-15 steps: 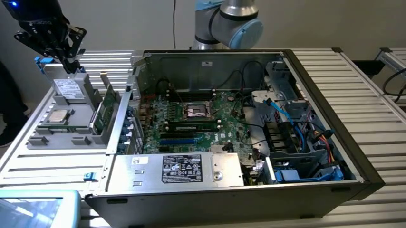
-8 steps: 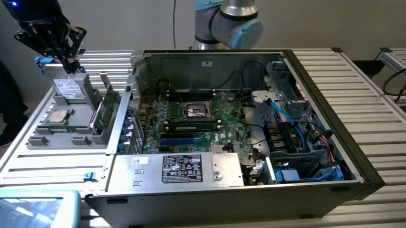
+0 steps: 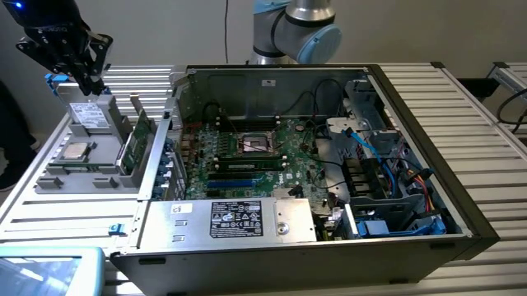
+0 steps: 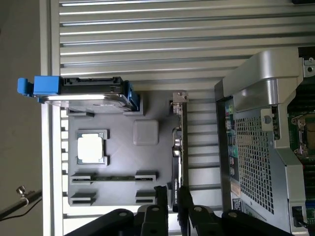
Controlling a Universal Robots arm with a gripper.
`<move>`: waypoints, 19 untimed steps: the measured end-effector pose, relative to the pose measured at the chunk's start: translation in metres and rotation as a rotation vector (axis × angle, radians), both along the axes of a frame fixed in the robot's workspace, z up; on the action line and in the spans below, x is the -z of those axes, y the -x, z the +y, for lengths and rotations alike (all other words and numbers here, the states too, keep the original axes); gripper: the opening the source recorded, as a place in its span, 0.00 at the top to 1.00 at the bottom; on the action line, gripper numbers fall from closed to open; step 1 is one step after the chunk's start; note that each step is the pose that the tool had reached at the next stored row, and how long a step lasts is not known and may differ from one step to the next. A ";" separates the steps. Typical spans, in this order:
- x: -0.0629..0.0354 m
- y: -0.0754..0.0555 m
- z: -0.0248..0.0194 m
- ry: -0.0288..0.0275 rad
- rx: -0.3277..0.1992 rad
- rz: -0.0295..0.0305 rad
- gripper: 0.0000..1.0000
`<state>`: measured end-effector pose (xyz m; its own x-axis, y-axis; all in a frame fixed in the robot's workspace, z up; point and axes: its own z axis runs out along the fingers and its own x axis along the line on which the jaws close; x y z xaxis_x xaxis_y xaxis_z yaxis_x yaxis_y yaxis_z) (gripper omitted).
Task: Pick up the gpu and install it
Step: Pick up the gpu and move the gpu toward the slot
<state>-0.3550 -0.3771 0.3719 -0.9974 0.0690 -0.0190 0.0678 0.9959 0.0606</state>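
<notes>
The gpu (image 3: 138,142) stands on its long edge in a slot of the grey holder tray (image 3: 62,179), at the exterior view's left beside the open computer case (image 3: 395,117). In the wrist view the gpu (image 4: 177,147) shows edge-on as a thin dark strip with its silver bracket end at the far side. My black gripper (image 3: 92,80) hangs well above the tray. In the wrist view the gripper (image 4: 172,194) is open, its fingers (image 4: 161,196) apart on either side of the card's near end, with nothing held.
The tray also holds a silver drive with blue brackets (image 4: 83,91), a square processor (image 4: 92,148) and a memory stick (image 4: 113,178). Inside the case lie the motherboard (image 3: 247,154), a power supply (image 3: 239,219) and loose cables (image 3: 387,160). A screen (image 3: 41,271) sits at the front corner.
</notes>
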 end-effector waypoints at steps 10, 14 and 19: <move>0.0103 0.000 -0.0001 0.0000 0.000 -0.0037 0.56; 0.0176 0.000 0.0000 -0.0001 0.001 -0.0038 0.56; 0.0267 0.000 0.0000 0.0000 0.001 -0.0038 0.56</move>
<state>-0.3549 -0.3771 0.3452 -0.9973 0.0698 -0.0228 0.0683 0.9958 0.0609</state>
